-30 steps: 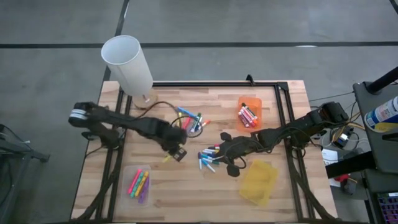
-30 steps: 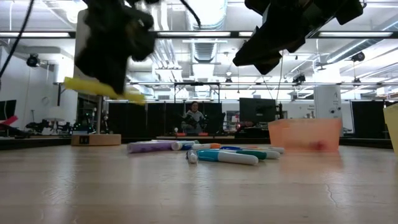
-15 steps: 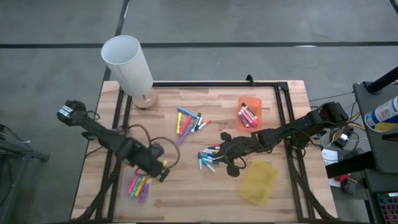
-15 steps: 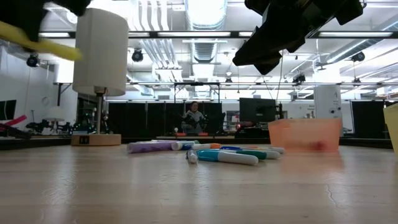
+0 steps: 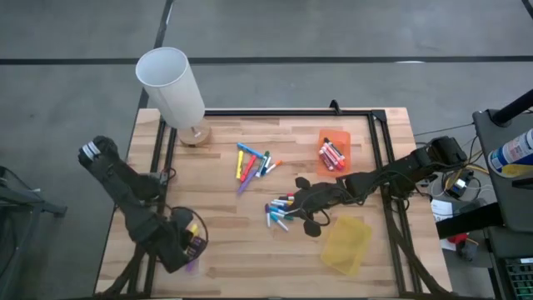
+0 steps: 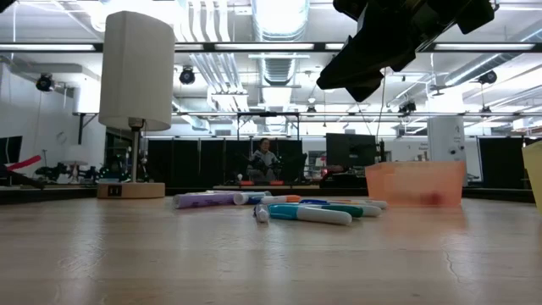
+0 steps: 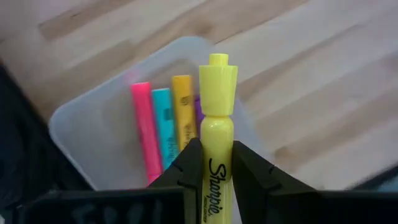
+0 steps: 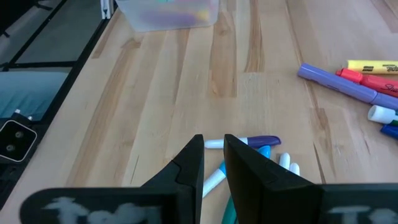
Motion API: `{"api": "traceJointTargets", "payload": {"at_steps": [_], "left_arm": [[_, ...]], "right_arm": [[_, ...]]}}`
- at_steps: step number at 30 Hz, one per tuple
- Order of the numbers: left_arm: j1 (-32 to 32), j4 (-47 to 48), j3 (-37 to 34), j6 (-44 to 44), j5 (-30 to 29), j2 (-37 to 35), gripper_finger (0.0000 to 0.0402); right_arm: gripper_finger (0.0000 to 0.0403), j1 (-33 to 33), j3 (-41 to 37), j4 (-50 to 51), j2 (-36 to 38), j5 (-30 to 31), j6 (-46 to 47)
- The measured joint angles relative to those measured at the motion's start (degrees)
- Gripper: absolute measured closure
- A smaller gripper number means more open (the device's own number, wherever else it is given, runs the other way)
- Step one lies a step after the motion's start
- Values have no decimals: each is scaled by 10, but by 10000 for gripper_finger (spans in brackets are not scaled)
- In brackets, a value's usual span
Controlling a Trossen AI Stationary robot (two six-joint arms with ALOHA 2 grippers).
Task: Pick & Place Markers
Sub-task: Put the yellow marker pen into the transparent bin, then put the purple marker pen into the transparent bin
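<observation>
- Our left gripper [image 7: 216,171] is clamped on a yellow marker [image 7: 216,124], its fingers closed against the barrel with the cap pointing forward.
- A second ago this gripper held the same marker near the middle of the table; half a second ago it was partway to the near left corner. Now it hangs directly over the clear bin [image 5: 193,236] in that corner.
- In the left wrist view the clear bin sits right under the marker, with a pink, a teal and an orange marker already lying inside.
- We judge the carry is finished and only the release remains.
- Our right gripper [image 8: 213,155] has not moved. It hovers above a loose pile of markers [image 5: 280,210] at the table's centre, its fingers nearly together with a narrow gap and nothing between them.
- A second loose pile [image 5: 252,164] lies farther back, and an orange bin [image 5: 343,137] holds several more.
- A yellow bin [image 5: 346,244] sits near the right front.
- Many markers are still unsorted, so the task is far from done.
</observation>
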State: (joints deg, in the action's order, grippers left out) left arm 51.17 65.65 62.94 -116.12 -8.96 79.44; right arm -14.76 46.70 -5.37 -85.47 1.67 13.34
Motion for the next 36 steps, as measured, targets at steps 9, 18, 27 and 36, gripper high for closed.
{"api": "traceJointTargets", "payload": {"at_steps": [9, 18, 27, 36], "left_arm": [[15, -83, -70, -27, 9, 26, 347], [15, -116, -105, -27, 38, 28, 347], [15, -117, -116, -19, 51, 28, 299], [12, -79, -87, 9, 67, 14, 247]], "right_arm": [[346, 0, 0, -1, 0, 0, 2], [346, 0, 0, -1, 0, 0, 2], [346, 0, 0, -1, 0, 0, 2], [346, 0, 0, -1, 0, 0, 2]]}}
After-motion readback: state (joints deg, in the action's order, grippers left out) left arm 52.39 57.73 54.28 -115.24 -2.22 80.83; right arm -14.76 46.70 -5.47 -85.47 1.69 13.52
